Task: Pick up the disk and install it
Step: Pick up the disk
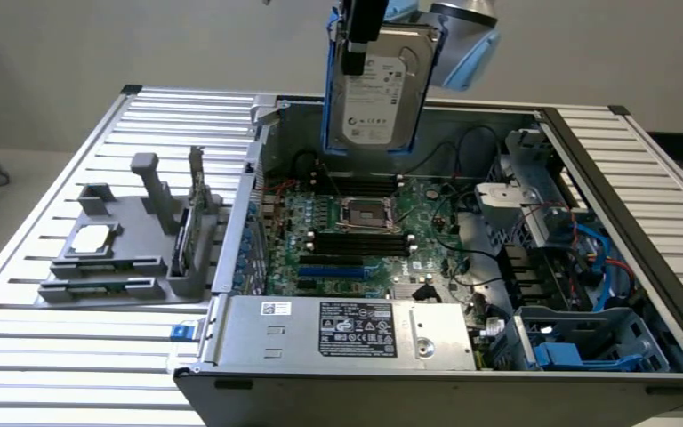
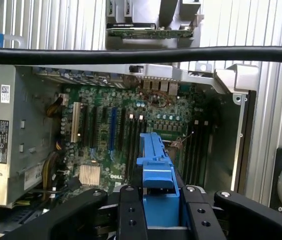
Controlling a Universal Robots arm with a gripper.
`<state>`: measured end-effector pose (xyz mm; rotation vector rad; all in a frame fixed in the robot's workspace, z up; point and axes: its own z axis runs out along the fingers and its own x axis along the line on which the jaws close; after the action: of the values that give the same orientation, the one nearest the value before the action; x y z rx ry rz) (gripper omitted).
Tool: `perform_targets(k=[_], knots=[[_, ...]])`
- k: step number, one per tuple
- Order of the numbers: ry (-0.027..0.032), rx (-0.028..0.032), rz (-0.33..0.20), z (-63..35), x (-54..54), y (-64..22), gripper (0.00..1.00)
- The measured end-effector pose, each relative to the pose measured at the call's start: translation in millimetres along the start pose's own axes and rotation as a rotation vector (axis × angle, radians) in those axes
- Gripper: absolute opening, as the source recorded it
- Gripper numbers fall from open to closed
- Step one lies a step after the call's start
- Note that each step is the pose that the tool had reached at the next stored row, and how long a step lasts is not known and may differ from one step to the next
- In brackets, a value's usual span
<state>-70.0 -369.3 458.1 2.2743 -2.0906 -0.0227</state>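
**Exterior view.** The claw [image 1: 357, 53] hangs above the open computer case [image 1: 626, 178], closed on the disk [image 1: 383, 98]. The disk is upright, its white label facing the camera and its blue rails running down both long edges. It is clear of the case, touching nothing but the claw. Directly below the claw lies the motherboard [image 1: 354, 222]. Farther below, at the near wall of the case, is the labelled power-supply box [image 1: 341, 329]. Well apart from the claw, toward the exterior view's right, a blue drive cage [image 1: 590, 342] sits in the case corner. Off toward the exterior view's left, a grey fixture [image 1: 116, 267] with a small square chip [image 1: 92, 238] rests on the slatted table [image 1: 45, 356].

**Wrist view.** Both black fingers [image 2: 131, 210] of the claw [image 2: 160, 197] press a blue rail of the disk [image 2: 153, 150] between them. The motherboard [image 2: 131, 130] is spread out beyond the claw, and the power-supply box [image 2: 6, 135] is off to one side.

**Progress (judged).** The pick-up is done, as the disk is gripped and lifted. Installation is not done, as the disk sits in no bay.
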Motion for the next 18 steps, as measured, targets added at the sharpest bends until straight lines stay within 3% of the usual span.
perform_targets(k=[8, 18], knots=[[-0.0007, 0.0001, 0.000, -0.1, 22.8, -15.3, 0.33], [-0.0040, 0.0009, 0.002, 0.2, 44.5, -18.4, 0.33]])
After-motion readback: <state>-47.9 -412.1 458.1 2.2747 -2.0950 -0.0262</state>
